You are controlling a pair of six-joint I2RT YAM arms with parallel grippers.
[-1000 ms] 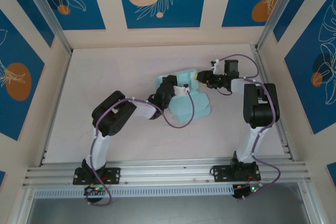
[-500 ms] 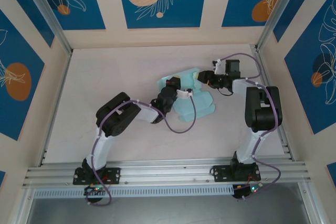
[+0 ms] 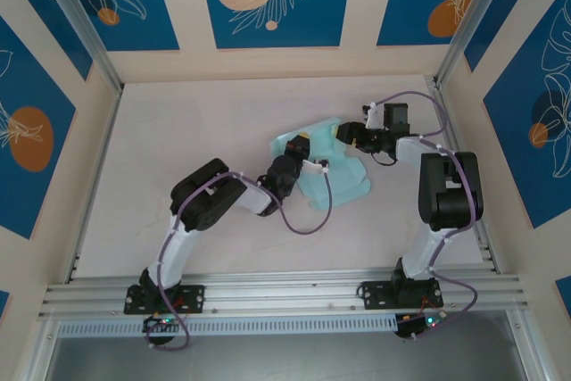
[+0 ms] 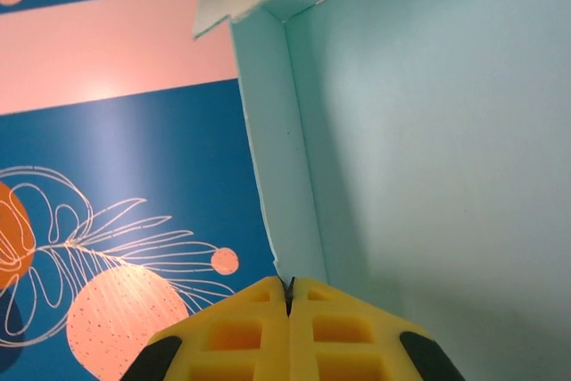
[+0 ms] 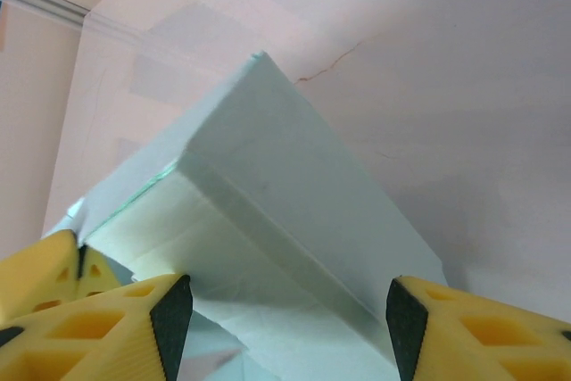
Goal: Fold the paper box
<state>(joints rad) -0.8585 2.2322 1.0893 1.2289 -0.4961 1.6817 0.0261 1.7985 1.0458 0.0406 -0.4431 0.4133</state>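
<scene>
box: paper box (image 3: pixel 335 176), part-folded, one side wall raised, on the table (image 3: pixel 178 131) right of centre; long axis roughly 10-to-4 o'clock in the top view.
left tool: left gripper (image 3: pixel 297 147) fingers pressed together, pinching the raised wall's edge at the box's 10 o'clock end; the wrist view shows card running into the seam (image 4: pixel 288 290).
right tool: right gripper (image 3: pixel 343 134) spread wide, straddling the folded ridge (image 5: pixel 284 305) at the box's 12 o'clock corner, not clamped.
key relation: box lies at 7 o'clock from the right gripper and 4 o'clock from the left; both are on it.
next (judgement): close right on the ridge while left anchors.
</scene>
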